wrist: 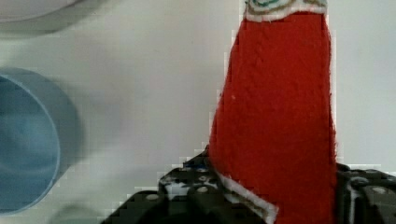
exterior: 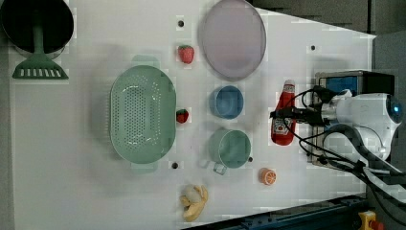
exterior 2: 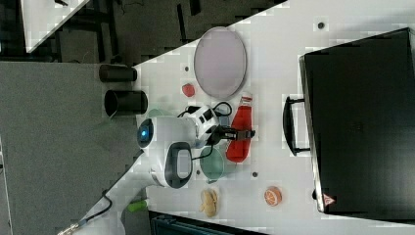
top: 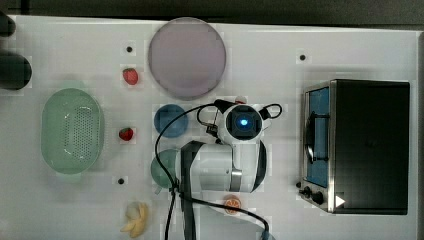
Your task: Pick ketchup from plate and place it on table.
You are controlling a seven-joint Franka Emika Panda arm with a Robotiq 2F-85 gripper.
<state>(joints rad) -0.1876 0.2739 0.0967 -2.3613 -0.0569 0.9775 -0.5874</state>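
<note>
The ketchup (exterior: 283,120) is off the plate (exterior: 232,38) above the white table (exterior: 86,191), between the blue bowl (exterior: 226,101) and the dark toaster oven (exterior: 354,79) in the left view, its cap towards the plate. The robot's pincer (exterior: 286,114) sits at the bottle's middle with a finger on either side; whether the fingers are clamped on the red body or already slack cannot be told from these frames, though the wrist view puts the bottle squarely between them. Though the bottle is still above the table, the placing step looks all but complete. To finish it well, the fingers should part fully and evenly before any lift, and the arm should then rise straight up so the soft bottle is not dragged or rolled towards the bowl or the green mug (exterior: 230,148). The table is crowded: a green perforated basket (exterior: 141,120), two strawberries (exterior: 186,53), an orange half (exterior: 268,176) and a peeled banana (exterior: 194,203) sit around the work area, with dark flooring beyond the table's edge.
</note>
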